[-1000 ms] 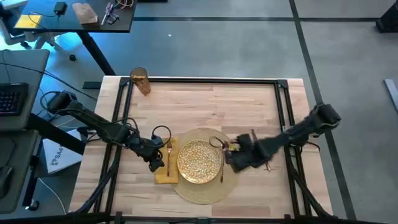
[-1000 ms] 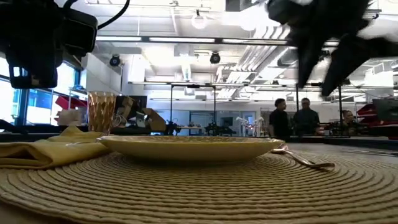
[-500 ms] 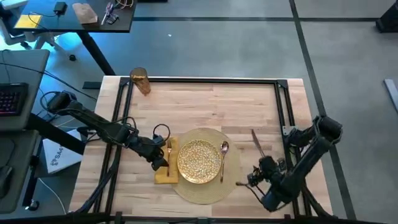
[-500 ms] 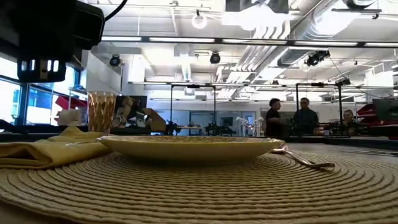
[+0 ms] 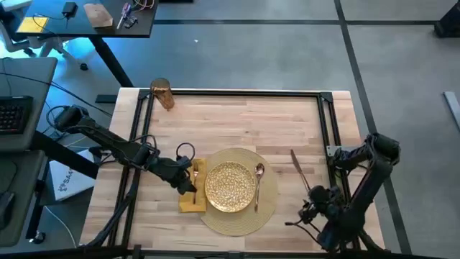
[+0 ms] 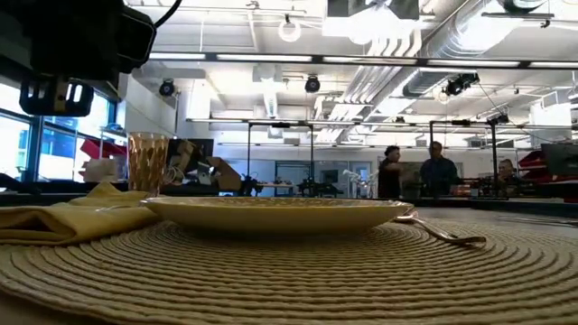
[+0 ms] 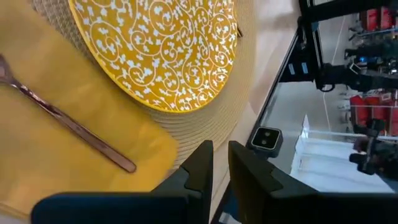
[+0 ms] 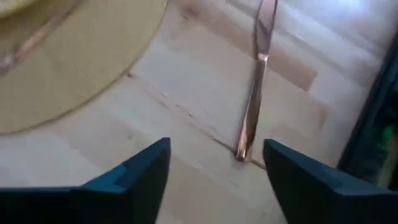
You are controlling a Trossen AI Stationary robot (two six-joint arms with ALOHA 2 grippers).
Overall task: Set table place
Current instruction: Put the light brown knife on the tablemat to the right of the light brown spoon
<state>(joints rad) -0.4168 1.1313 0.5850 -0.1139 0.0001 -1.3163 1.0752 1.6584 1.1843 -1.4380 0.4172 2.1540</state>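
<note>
The tan woven placemat (image 5: 271,201) lies near the table's front edge and bears the gold patterned plate (image 5: 230,185). The yellow napkin (image 5: 190,203) lies left of the plate, with the copper fork (image 7: 62,124) flat on it. The spoon (image 5: 258,183) lies on the placemat right of the plate. The knife (image 5: 300,169) lies on the bare wood further right. The amber cup (image 5: 162,94) stands at the far left corner. My left gripper (image 5: 188,185) hovers shut over the napkin, holding nothing. My right gripper (image 5: 305,212) is open above the wood, near the knife's near end (image 8: 244,149).
A black rail frame (image 5: 237,93) runs around the wooden tabletop. Bare wood lies between the placemat and the far rail. A dark desk (image 5: 86,18) stands beyond the far left corner. People stand far off in the room in the low view.
My right gripper has drawn back from beside the plate toward the table's near right corner, leaving the spoon lying on the placemat. It has left the low view.
</note>
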